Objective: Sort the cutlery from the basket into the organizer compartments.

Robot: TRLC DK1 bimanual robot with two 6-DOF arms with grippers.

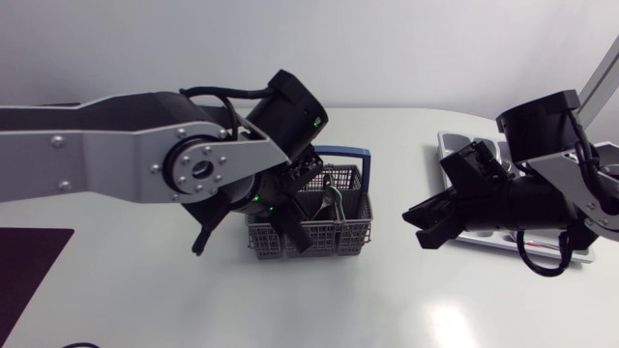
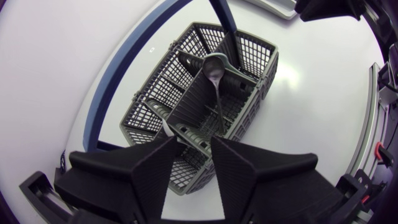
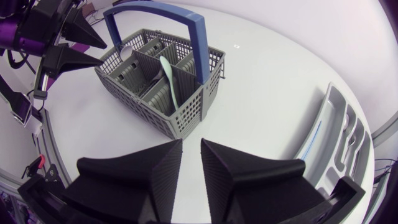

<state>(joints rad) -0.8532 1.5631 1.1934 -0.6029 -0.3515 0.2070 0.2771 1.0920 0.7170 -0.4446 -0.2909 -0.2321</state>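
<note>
Above the grey basket (image 2: 147,107), my left end effector (image 2: 194,148) hovers open and empty, a spoon (image 2: 215,70) standing at its 12 o'clock. Descend straight and pinch below the bowl, clear of dividers. At the basket's 3 o'clock, the organizer (image 1: 451,142) lies beside my right end effector (image 3: 192,151), also open.

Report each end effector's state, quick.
Left end effector: open, holding nothing.
Right end effector: open, holding nothing.

Bright even light, soft glare on the white table (image 1: 455,324), fisheye warping in wrist views.
</note>
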